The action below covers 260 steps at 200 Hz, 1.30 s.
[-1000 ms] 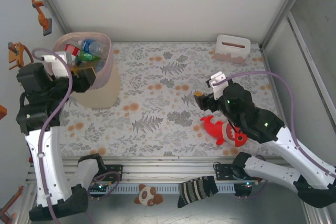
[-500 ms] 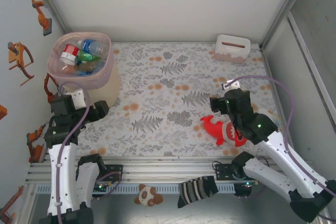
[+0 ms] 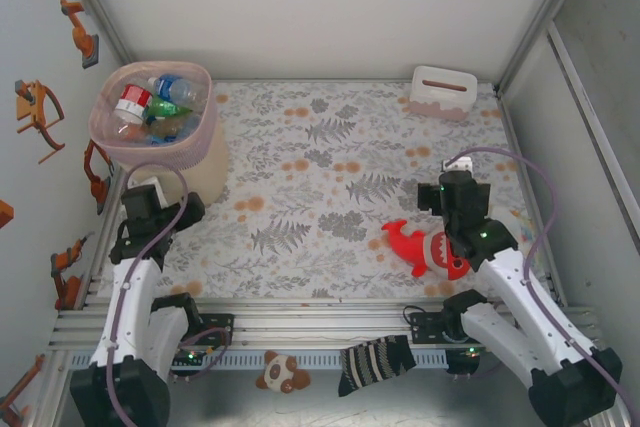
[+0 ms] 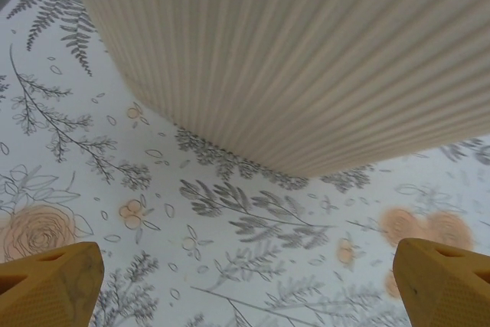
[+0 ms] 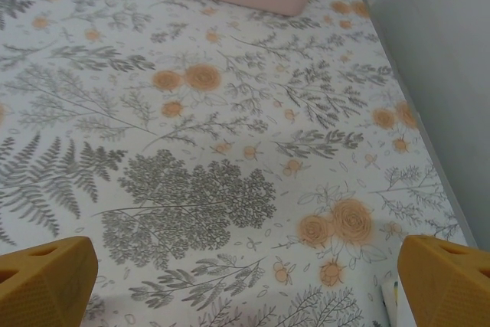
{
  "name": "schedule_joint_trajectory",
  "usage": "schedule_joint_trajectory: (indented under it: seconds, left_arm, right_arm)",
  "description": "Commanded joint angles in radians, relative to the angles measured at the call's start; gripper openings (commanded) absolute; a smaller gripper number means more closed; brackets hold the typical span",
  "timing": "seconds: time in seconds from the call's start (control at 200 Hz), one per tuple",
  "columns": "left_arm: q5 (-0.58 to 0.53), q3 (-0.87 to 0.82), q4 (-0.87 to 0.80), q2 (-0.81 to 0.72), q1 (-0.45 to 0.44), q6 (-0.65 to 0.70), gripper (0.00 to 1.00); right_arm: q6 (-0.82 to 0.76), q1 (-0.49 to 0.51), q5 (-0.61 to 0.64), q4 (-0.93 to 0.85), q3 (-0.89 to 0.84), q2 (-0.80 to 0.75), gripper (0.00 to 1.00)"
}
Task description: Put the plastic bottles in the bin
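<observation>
Left jaws and right jaws had drawn back, both open and empty. Small coloured plastic bottles [image 3: 158,105] lay in the tall translucent pink bin [image 3: 203,162]; the left jaws, just beside its wall, might topple it.

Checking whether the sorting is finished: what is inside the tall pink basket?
Small plastic bottles lie piled inside the tall translucent pink plastic basket: a clear blue-labelled one, a red-and-white-labelled one, a green one. Those underneath are covered, so their number cannot be told.
</observation>
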Motion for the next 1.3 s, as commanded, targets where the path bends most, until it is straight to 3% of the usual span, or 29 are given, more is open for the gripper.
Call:
schedule_joint_trajectory:
  seconds: [0.0, 0.185, 0.411, 0.616, 0.746, 0.951, 1.297]
  left_arm:
    - [-0.133, -0.040, 0.185, 0.032, -0.039, 0.020, 0.97]
    - [-0.165, -0.132, 0.439, 0.111, -0.072, 0.107, 0.97]
    - [-0.026, -0.178, 0.796, 0.263, -0.071, 0.197, 0.97]
    - [0.092, -0.106, 1.008, 0.473, -0.070, 0.267, 0.97]
    - [0.177, -0.028, 0.981, 0.585, -0.067, 0.267, 0.97]
    - [0.265, -0.074, 1.147, 0.692, -0.067, 0.297, 0.97]
    - [0.286, -0.043, 1.113, 0.711, -0.045, 0.279, 0.97]
  right_arm:
    - [-0.013, -0.041, -0.014, 0.142, -0.059, 0.020, 0.99]
    - [-0.026, -0.120, -0.002, 0.327, -0.167, 0.057, 0.99]
    - [-0.057, -0.224, -0.055, 0.596, -0.272, 0.132, 0.99]
    - [-0.057, -0.291, -0.152, 0.812, -0.309, 0.284, 0.98]
    - [-0.067, -0.303, -0.183, 0.957, -0.316, 0.384, 0.98]
    - [-0.105, -0.322, -0.226, 1.090, -0.289, 0.498, 0.97]
    - [-0.139, -0.358, -0.366, 1.297, -0.270, 0.728, 0.93]
